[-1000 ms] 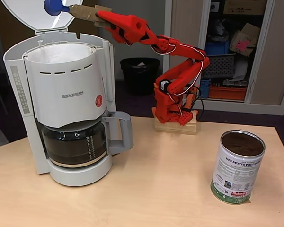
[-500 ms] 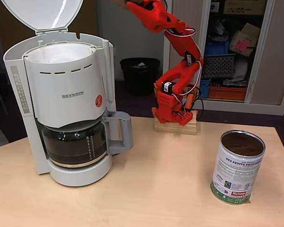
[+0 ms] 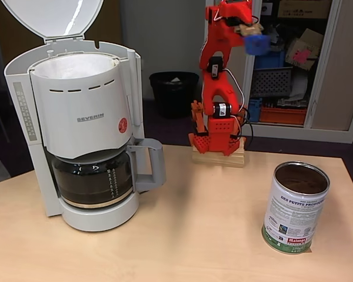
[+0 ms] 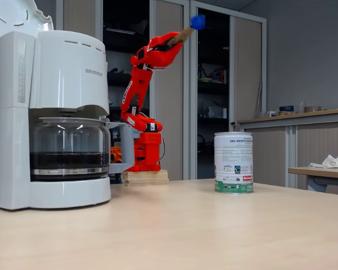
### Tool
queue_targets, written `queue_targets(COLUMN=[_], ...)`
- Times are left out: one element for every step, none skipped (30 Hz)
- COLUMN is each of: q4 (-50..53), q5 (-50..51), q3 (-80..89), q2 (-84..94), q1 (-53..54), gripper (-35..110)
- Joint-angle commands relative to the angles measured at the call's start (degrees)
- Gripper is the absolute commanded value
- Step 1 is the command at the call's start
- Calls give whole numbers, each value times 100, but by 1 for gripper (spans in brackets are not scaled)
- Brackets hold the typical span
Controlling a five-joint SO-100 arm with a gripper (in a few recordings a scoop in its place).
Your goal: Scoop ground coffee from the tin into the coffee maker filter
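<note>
My red arm stands nearly upright over its base, and my gripper (image 3: 242,27) (image 4: 173,40) is high in the air, shut on the brown handle of a blue scoop (image 3: 257,44) (image 4: 198,22). I cannot tell what the scoop holds. The tin (image 3: 296,207) (image 4: 234,162) stands open on the table at the right in a fixed view, well below the scoop, with dark ground coffee (image 3: 301,178) inside. At the left is the white coffee maker (image 3: 82,117) (image 4: 50,112), its lid up and the white paper filter (image 3: 70,66) showing in the basket.
The raised lid (image 3: 53,16) stands behind the basket and a dark glass carafe (image 3: 94,179) sits under it. My arm's base rests on a wooden block (image 3: 219,157) at the table's (image 3: 194,235) far edge. Beyond the table are a black bin (image 3: 174,91) and an open cupboard (image 3: 282,59).
My arm has swung away from above the coffee maker's basket, staying about as high and turning toward the tin; the scoop now hangs high above the arm's base, toward the tin's side.
</note>
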Motion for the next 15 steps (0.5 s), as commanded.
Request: queue_targets(q4=[220, 220, 202, 167, 132, 79, 26, -9, -62, -70, -79, -79, -79, -70, -44], q5=[-308, -316, -308, -255, -176, -176, -149, -132, -114, -70, -35, 18, 79, 105, 79], q3=[255, 369, 483, 606, 721, 809, 888, 940, 984, 1011, 1028, 1081, 1143, 1187, 1248], q2=[105, 105, 105, 88, 44, -26, -123, -237, -369, -510, -659, -782, -896, -1011, -1125], q1=[-932, -1151, -1345, -1521, -1626, -1731, -1775, -1811, -1837, -1854, -1863, -1863, -1863, -1907, -1969], gripper=[0, 0, 0, 0, 0, 0, 0, 0, 0, 0, 0, 0, 0, 0, 0])
